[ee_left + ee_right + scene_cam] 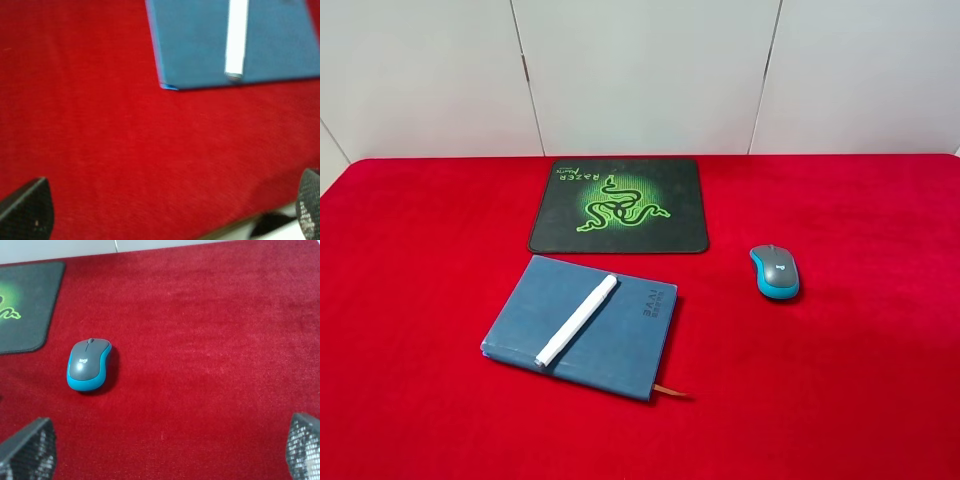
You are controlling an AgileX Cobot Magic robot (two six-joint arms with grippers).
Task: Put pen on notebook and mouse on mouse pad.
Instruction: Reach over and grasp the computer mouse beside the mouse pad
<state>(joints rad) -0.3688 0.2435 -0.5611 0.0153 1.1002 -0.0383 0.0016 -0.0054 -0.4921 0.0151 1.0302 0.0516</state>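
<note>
— Where's the pen (576, 320)?
— Lying diagonally on the notebook (620, 348), mid-tabletop (410, 260).
— And the mouse (775, 271)?
— On bare cloth, right of the mouse pad (620, 205) by the far edge, apart from it.
— Claws?
— Left gripper (168, 205) and right gripper (166, 445) both gape wide, empty.

We see napped red cloth (840, 380), matt slate-blue notebook (620, 345) cover, smooth white pen (577, 319), glossy plastic mouse (775, 271), matt black mouse pad (560, 225)

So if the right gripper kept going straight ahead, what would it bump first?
Probably the red cloth; the right gripper points just beside the mouse, which lies off-line toward the mouse pad. Depth is unclear.
</note>
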